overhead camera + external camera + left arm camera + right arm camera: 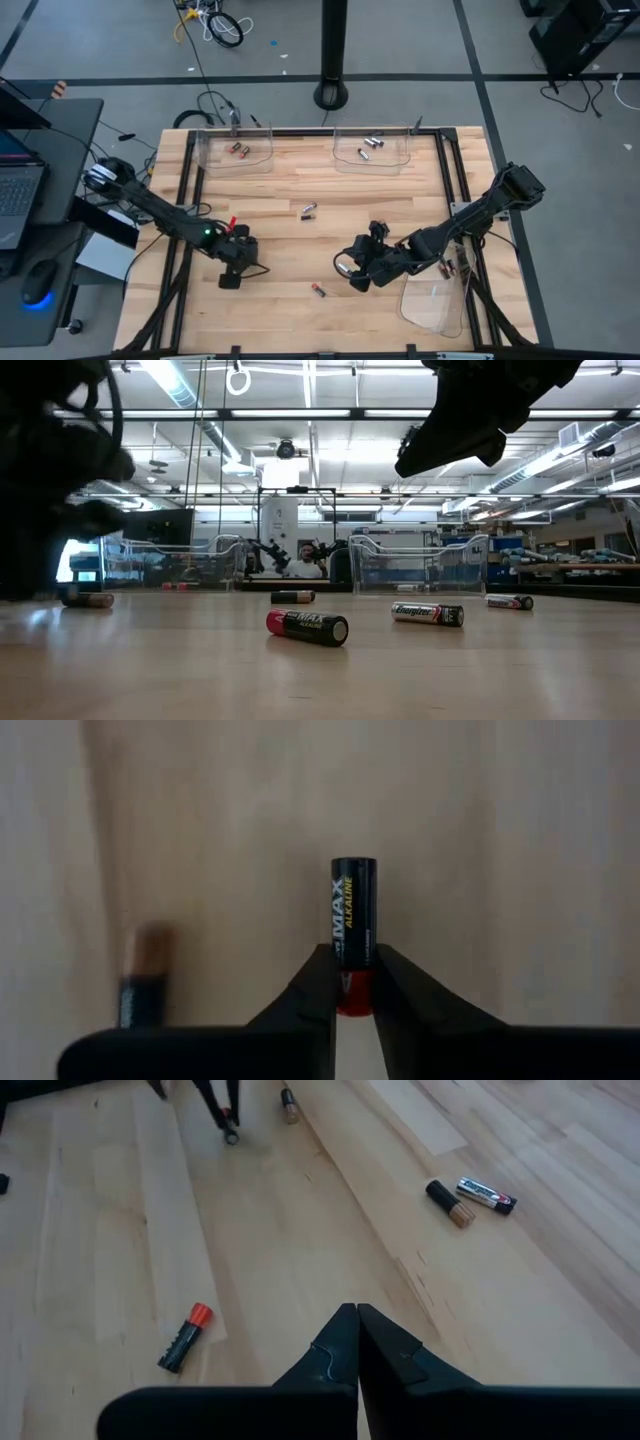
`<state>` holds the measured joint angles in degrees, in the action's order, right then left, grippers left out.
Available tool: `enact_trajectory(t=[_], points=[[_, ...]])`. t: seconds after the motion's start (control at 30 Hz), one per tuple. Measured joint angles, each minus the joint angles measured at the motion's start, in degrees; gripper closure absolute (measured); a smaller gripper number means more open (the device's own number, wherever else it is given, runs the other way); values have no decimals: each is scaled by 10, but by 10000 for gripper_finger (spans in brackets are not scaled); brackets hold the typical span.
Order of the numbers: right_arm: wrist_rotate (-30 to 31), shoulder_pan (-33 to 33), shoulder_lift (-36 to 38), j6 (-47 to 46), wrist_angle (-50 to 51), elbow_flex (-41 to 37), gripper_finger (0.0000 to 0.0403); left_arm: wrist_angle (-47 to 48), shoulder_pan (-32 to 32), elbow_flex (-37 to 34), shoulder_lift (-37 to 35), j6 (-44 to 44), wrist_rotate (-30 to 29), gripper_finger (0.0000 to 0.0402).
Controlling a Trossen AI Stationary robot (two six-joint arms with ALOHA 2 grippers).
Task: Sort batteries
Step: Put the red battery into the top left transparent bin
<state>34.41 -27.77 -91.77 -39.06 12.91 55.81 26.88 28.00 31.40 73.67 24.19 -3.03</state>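
Clamped between the left gripper's point(352, 982) dark fingers: a smooth cylindrical battery point(353, 920), black body lettered "MAX ALKALINE", red at the pinched end, pointing straight out from the fingertips over pale wood grain. Beside it, blurred, a second copper-and-black cell point(140, 980) lying on the table. Left arm stretched low from the wooden table's point(300, 310) left edge toward its front middle, gripper point(232, 272) angled down near the boards.

Scattered farther over the table: a red-and-black cell point(307, 626) lying on its side nearest the low camera, a silver-and-black Energizer cell point(427, 613) just behind it, a dark cell point(292, 597) and another silver one point(510, 601) beyond. From above, one loose pair point(309, 210) near the table's centre and a single cell point(318, 290) toward the front edge.

Along the table's far edge, two clear plastic trays: the left tray point(212, 160) with red-and-black cells, the right tray point(400, 160) with silver-grey ones. A third clear tray point(430, 305) at the front right corner.

Right arm bent in from the table's right edge, gripper point(352, 272) near the front middle, fingers point(375, 1342) pressed together with nothing between them.
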Motion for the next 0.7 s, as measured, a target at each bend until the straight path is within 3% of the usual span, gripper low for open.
enact_trajectory(t=[0.13, 0.33, 0.53, 0.7], points=[[0, 0, 0, 3, 0, 0, 393, 29, -1, 61, 0, -31, -10, 354], [0, -2, 0, 3, 0, 0, 393, 151, -44, 183, -8, -97, -99, 354], [0, -14, 0, 5, 1, 0, 393, 245, -168, 260, -25, -126, -133, 354], [0, -19, 0, 5, 1, 0, 393, 287, -323, 294, -30, -194, -135, 354]])
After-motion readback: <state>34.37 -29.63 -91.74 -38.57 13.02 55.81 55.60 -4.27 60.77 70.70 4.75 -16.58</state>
